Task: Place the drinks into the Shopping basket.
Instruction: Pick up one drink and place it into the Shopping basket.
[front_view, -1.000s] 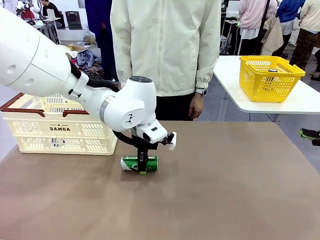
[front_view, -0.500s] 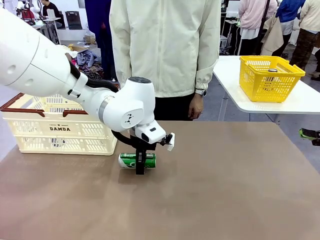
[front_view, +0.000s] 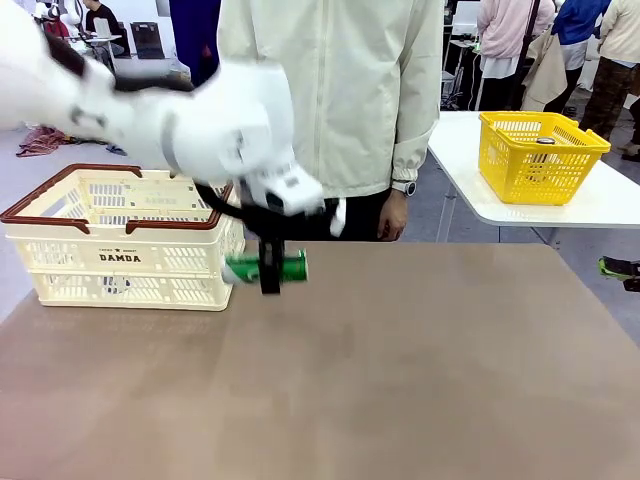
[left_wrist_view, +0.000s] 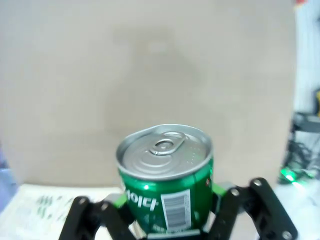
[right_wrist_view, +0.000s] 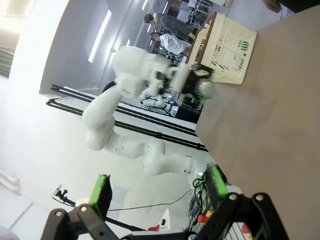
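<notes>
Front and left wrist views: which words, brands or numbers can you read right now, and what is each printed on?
"DAMDA": on the near side wall of the Shopping basket, front view.
Tiny line above it: too small to read.
White lettering on the green can, left wrist view: partly hidden, not readable.
Barcode beside it: no legible digits.

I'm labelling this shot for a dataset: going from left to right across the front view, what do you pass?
Shopping basket → green can, clamped in the left gripper → person's hand → yellow basket
</notes>
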